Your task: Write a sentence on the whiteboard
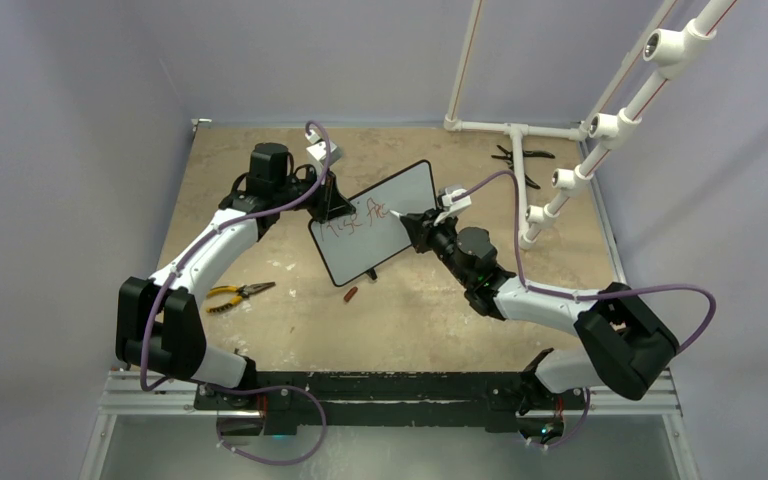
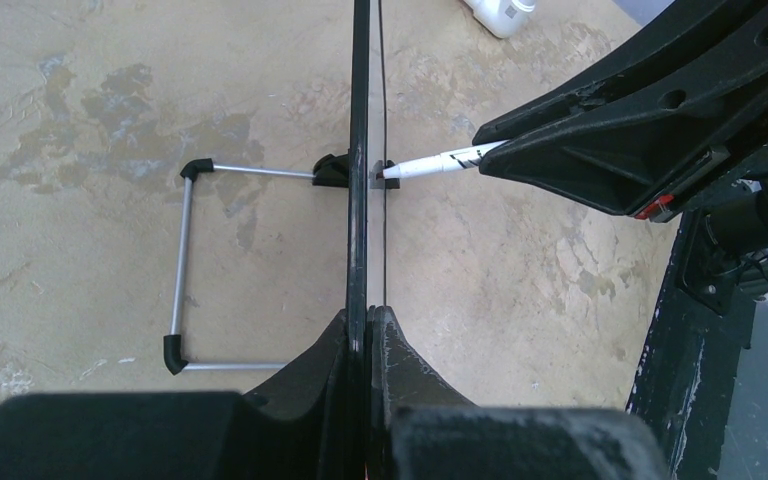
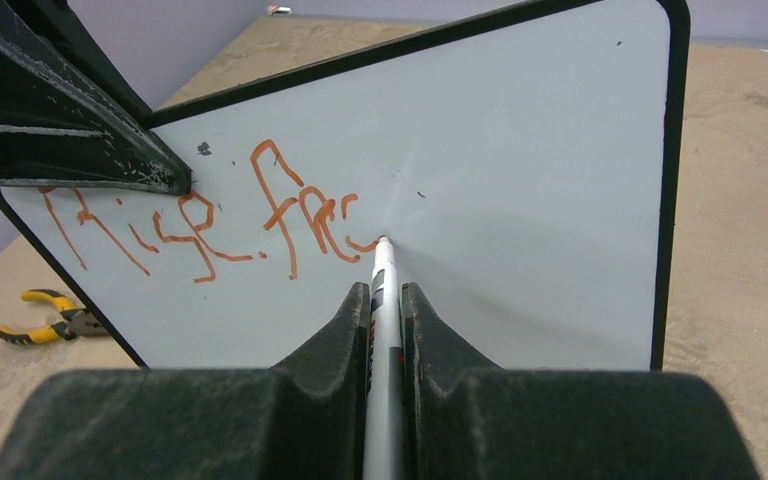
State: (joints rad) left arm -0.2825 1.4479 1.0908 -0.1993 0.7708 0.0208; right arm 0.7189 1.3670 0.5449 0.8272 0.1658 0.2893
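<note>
The whiteboard (image 1: 380,220) stands tilted near the table's middle, white with a thin black frame. My left gripper (image 1: 332,205) is shut on its upper left edge; the left wrist view shows the board (image 2: 360,150) edge-on between my closed jaws (image 2: 368,325). My right gripper (image 3: 385,295) is shut on a white marker (image 3: 382,300), whose tip touches the board (image 3: 520,180) just right of the red words. The sentence (image 3: 210,225) is red handwriting in one line across the left half; it also shows in the top view (image 1: 360,215). The marker (image 2: 435,163) meets the board face.
Yellow-handled pliers (image 1: 235,295) lie left of the board. A small red marker cap (image 1: 351,294) lies in front of it. Black pliers (image 1: 520,157) and a white pipe frame (image 1: 560,130) stand at the back right. The board's wire stand (image 2: 185,265) rests on the table.
</note>
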